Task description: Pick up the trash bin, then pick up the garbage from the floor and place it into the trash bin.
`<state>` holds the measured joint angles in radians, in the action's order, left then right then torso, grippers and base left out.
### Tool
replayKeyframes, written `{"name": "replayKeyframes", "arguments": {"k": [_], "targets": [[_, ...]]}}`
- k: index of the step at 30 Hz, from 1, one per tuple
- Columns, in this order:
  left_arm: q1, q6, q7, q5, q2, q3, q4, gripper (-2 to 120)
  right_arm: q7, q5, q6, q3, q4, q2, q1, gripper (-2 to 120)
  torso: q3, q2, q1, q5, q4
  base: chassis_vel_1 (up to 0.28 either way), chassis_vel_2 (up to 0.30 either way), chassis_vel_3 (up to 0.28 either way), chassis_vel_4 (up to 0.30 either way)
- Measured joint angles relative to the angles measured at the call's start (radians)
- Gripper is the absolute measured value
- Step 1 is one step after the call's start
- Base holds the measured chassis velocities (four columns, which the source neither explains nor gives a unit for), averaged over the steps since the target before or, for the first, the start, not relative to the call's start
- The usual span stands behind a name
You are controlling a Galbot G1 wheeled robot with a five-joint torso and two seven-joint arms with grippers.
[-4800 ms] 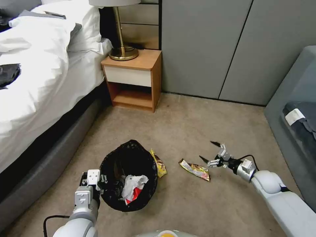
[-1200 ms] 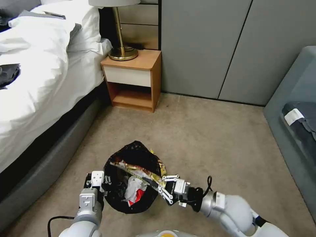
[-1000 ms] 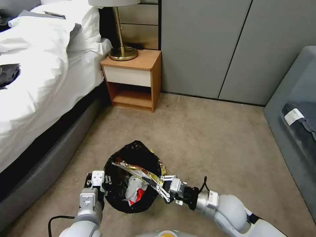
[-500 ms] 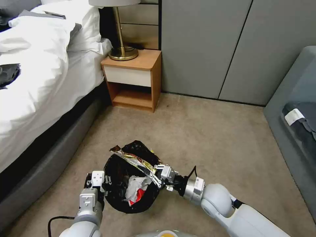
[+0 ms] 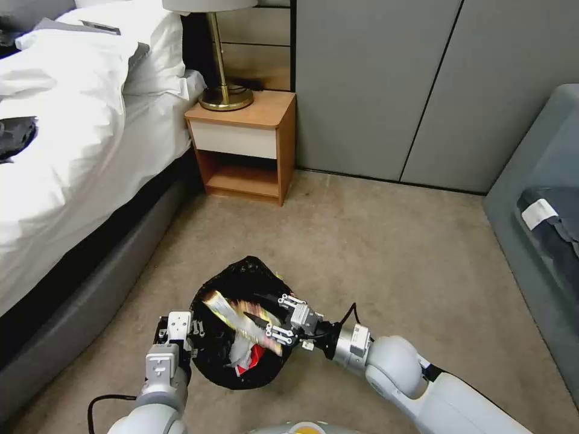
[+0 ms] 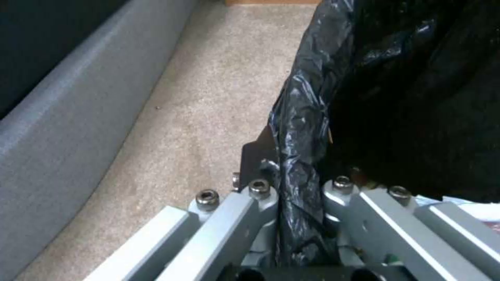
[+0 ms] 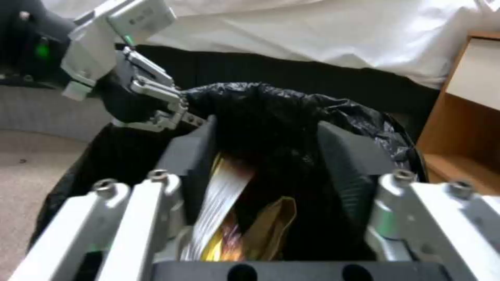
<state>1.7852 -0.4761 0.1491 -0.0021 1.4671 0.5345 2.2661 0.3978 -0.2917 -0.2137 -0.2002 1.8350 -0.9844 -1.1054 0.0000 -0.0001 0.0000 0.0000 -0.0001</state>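
The trash bin (image 5: pixel 244 269), lined with a black bag, hangs just above the carpet. My left gripper (image 5: pixel 192 330) is shut on its near-left rim, and the left wrist view shows the bag's folded edge (image 6: pixel 302 117) pinched in the left gripper (image 6: pixel 299 187). My right gripper (image 5: pixel 265 316) stands open over the bin's mouth. A gold and silver snack wrapper (image 5: pixel 232 313) of the garbage is blurred, loose inside the opening. In the right wrist view the wrapper (image 7: pixel 221 195) lies beside one finger of the right gripper (image 7: pixel 265 152). White tissue and a red-and-white carton (image 5: pixel 247 355) lie at the bin's bottom.
The bed (image 5: pixel 66 150) with its grey base runs along the left. A wooden nightstand (image 5: pixel 244 147) with a brass lamp stands at the back against grey wall panels. A grey sofa (image 5: pixel 543 199) lines the right. Carpet stretches between them.
My right gripper carried the wrapper from the floor at the right to over the bin, then opened. The wrapper has slipped from the fingers down into the opening. The left gripper keeps its hold.
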Motion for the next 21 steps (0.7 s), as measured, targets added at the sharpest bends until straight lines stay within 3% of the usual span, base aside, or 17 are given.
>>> {"name": "replayKeyframes", "arguments": {"k": [5,7,9,11,21], "targets": [[-0.003,-0.001,0.000,-0.001,-0.001,0.001,-0.003,3,0.000,0.002,0.000,0.001,0.010,0.006,-0.006,67,0.000,0.000,0.000,0.0000,0.0000,0.000,0.000,0.000,0.000],[-0.006,-0.003,0.000,-0.002,-0.002,0.001,-0.005,3,0.000,0.004,0.000,0.003,0.023,0.013,-0.013,84,0.000,0.000,0.000,0.0000,0.0000,0.000,0.000,0.000,0.000],[-0.006,-0.003,0.000,-0.003,-0.002,0.001,-0.005,3,0.000,0.005,0.000,0.004,0.026,0.015,-0.014,85,0.000,0.000,0.000,0.0000,0.0000,0.000,0.000,0.000,0.000],[-0.008,-0.005,0.000,-0.004,-0.004,0.001,-0.005,3,0.002,0.007,0.000,0.009,0.036,0.020,-0.015,96,0.000,0.000,0.000,0.0000,0.0000,0.000,0.000,0.000,0.000],[-0.015,-0.008,0.000,-0.005,-0.005,0.003,-0.012,3,0.003,-0.009,-0.001,0.095,0.132,0.021,-0.011,113,0.000,0.000,0.000,0.0001,0.0001,0.000,0.000,0.000,0.000]]}}
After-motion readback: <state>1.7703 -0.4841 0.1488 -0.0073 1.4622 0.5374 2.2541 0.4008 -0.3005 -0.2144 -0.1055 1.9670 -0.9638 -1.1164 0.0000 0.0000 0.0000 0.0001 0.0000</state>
